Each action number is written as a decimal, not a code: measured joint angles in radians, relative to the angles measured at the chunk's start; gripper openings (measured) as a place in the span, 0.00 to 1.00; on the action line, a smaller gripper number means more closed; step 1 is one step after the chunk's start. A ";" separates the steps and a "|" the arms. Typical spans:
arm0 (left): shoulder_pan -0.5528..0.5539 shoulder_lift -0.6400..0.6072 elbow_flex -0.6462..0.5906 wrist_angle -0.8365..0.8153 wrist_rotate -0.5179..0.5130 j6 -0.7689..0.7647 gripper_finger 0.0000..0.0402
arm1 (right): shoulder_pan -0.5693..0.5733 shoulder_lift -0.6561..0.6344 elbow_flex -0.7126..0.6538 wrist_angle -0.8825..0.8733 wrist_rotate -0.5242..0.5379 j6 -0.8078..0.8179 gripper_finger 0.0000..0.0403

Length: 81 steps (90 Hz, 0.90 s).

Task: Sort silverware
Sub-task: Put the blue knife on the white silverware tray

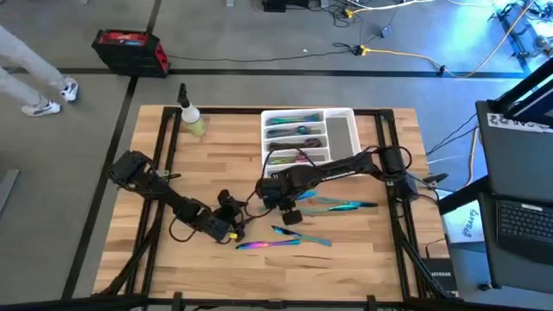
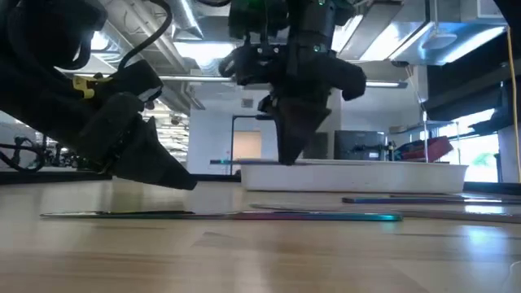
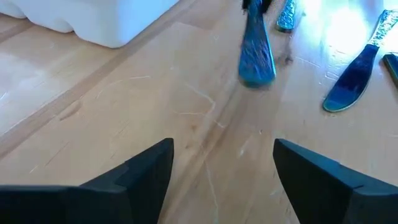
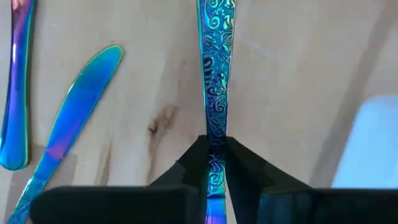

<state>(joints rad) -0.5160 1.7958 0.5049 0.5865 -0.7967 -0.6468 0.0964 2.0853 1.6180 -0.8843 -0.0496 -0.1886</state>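
Iridescent pieces already fill the white compartmented plastic tray (image 1: pixel 341 134) at the bench's far edge; several remain loose, right gripper (image 4: pixel 214 155) pinching an embossed rainbow handle (image 4: pixel 214 68), left gripper (image 3: pixel 221 168) open, empty.

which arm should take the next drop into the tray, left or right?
Right, likely. The right gripper is already shut on a patterned utensil handle and hangs close to the white tray. The left gripper is open and empty, low over bare wood, farther from the tray.
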 joint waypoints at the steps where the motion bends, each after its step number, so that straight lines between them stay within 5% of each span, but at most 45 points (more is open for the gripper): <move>1: 0.000 0.000 0.000 0.000 0.000 0.000 0.65 | -0.002 -0.002 0.000 -0.002 0.000 0.000 0.08; 81: 0.000 0.000 0.000 0.000 0.000 -0.006 0.65 | -0.319 -0.116 -0.038 -0.058 -0.067 -0.069 0.08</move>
<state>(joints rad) -0.5162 1.7958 0.5049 0.5869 -0.7967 -0.6530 -0.2225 1.9697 1.5796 -0.9422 -0.1168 -0.2578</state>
